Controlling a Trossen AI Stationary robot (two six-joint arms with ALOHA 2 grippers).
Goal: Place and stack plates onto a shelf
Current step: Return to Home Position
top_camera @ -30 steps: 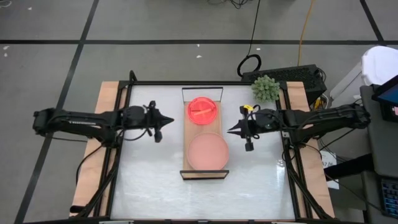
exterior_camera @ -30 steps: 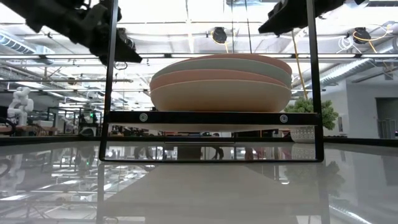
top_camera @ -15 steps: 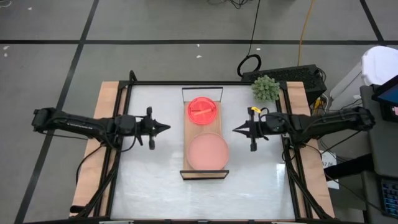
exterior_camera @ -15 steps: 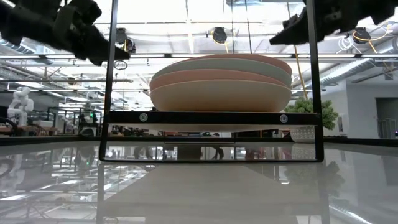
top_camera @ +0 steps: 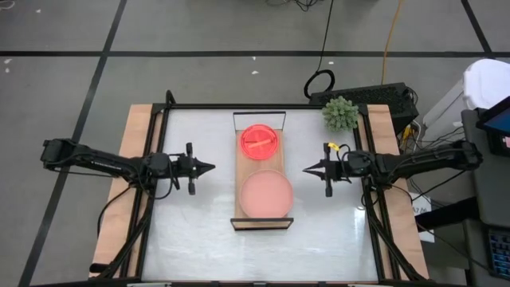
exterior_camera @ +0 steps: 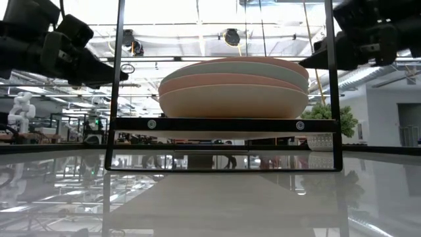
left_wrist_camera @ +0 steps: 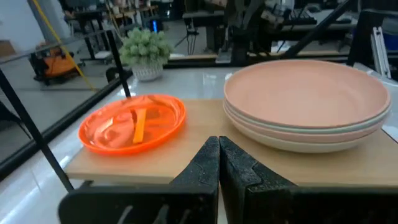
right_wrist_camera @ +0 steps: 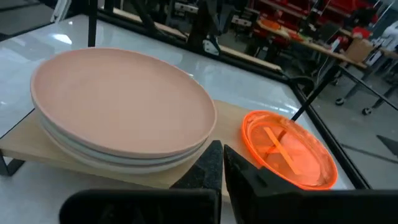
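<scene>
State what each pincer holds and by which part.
Nothing is held: the left pincer and the right pincer are shut and empty, either side of the long light-wood shelf.

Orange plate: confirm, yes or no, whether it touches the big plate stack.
No, the left wrist view shows bare shelf board between the orange plate and the big plate stack.

Both arms are black all over, long and thin: slim tubes joined by chunkier blocks at the joints. The left arm (top_camera: 103,158) and right arm (top_camera: 422,158) look like a matched pair. The left gripper (top_camera: 209,167) and right gripper (top_camera: 305,169) each narrow to a sharp wedge, their 2 fingers (left_wrist_camera: 202,167) matte black with a grainy finish. Thin black cable (top_camera: 170,182) loops off near the wrists. A small yellow tag (top_camera: 328,147) marks the right wrist.
</scene>
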